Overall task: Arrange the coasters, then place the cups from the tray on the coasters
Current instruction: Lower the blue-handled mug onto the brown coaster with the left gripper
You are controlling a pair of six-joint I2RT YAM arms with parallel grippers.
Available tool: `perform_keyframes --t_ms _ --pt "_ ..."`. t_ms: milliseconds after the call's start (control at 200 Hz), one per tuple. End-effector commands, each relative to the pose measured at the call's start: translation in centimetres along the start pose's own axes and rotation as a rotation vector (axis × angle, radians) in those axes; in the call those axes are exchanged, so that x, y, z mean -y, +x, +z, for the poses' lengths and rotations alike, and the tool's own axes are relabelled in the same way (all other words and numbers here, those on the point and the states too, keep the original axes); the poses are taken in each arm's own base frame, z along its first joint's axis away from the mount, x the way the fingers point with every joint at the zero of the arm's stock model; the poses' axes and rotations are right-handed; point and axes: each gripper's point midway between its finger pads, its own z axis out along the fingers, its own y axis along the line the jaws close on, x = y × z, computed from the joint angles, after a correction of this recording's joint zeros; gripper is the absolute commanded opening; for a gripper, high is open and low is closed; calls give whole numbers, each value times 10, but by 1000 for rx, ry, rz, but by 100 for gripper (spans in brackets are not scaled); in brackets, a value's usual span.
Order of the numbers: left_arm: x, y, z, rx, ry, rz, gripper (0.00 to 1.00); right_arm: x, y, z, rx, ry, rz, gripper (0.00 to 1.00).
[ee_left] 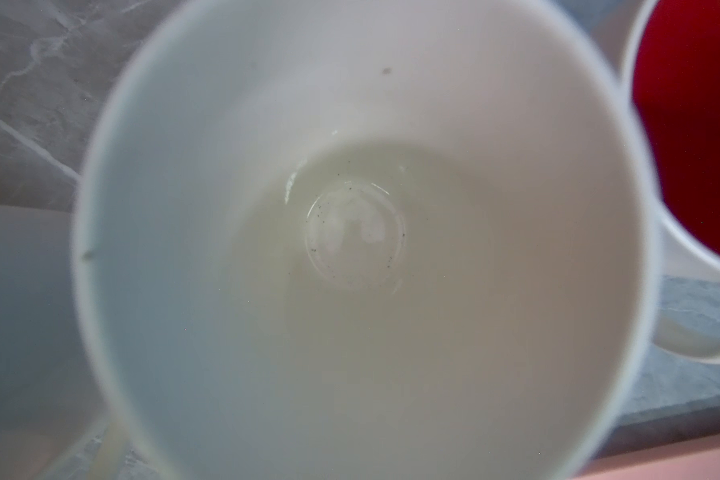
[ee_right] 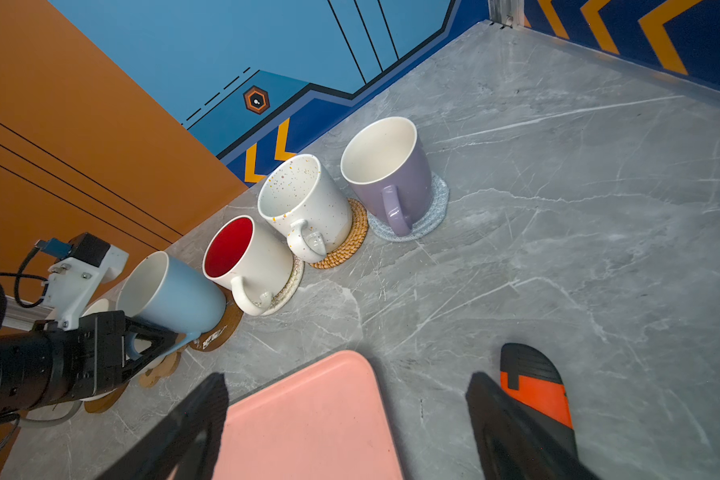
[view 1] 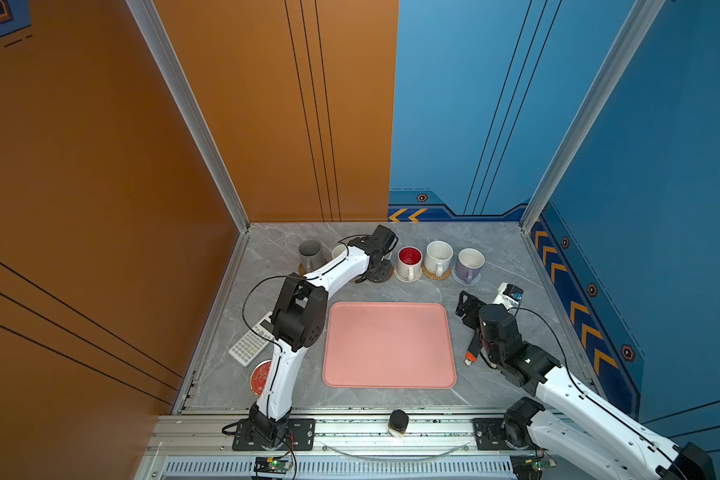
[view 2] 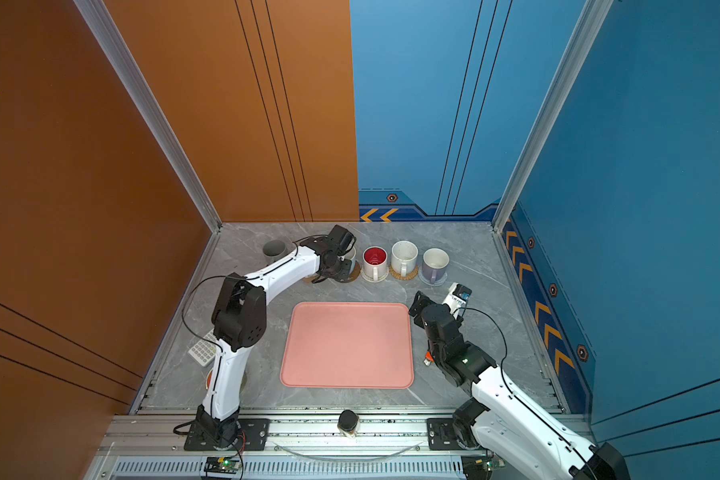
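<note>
Along the back stand the grey cup [view 1: 309, 254], a white cup [view 1: 339, 250], the red-inside cup [view 1: 409, 259], the speckled cup [view 1: 438, 255] and the lavender cup [view 1: 470, 262]. The last three rest on white woven [ee_right: 287, 286], tan rattan [ee_right: 356, 237] and grey-blue [ee_right: 433, 208] coasters. My left gripper [ee_right: 163, 338] is shut on the handle of the light blue cup [ee_right: 175, 295], whose base is at a brown disc coaster [ee_right: 225, 328]. A paw-shaped coaster [ee_right: 159, 370] lies beside it. The pink tray [view 1: 388, 345] holds nothing. My right gripper [ee_right: 346, 415] hangs open over the tray's far right corner.
A calculator [view 1: 252, 340] and a red-topped tin [view 1: 260, 376] lie under the left arm. An orange and black tool [view 1: 470, 353] sits right of the tray. A small dark jar [view 1: 398, 422] stands on the front rail. Walls close the back and both sides.
</note>
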Motion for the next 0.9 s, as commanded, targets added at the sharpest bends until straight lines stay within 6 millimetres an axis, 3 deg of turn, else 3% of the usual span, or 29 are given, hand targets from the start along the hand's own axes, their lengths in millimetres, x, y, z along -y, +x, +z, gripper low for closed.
perform_keyframes --t_ms 0,896 --pt "5 -12 -4 23 23 -13 6 5 5 1 -15 10 5 88" --pt "4 -10 -6 17 21 -14 32 5 6 1 -17 9 5 88"
